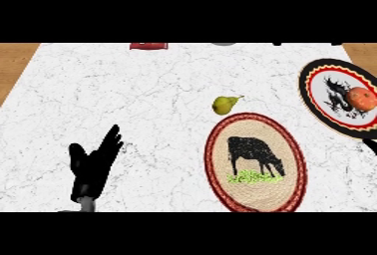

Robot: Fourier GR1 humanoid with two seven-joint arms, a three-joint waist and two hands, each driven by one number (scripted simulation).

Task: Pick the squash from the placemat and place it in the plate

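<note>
The squash (361, 98), round and orange, lies on the plate (324, 104) at the right edge. The plate is white with a black and red rim and a dark figure in its middle. The placemat (254, 162), a woven oval with a red border and a black cow on it, is at the lower middle with nothing on it. My left hand (92, 164) rests at the lower left with its fingers straight and pointing up, far from both. A small black sliver (372, 145) shows at the right edge just below the plate; it may be part of my right hand.
A yellow-green pear (226, 104) lies on the white marble counter (132, 89) just above the placemat's top edge. A red object (149, 46) and a grey one (225, 44) peek in at the far edge. Wooden floor shows past both far corners.
</note>
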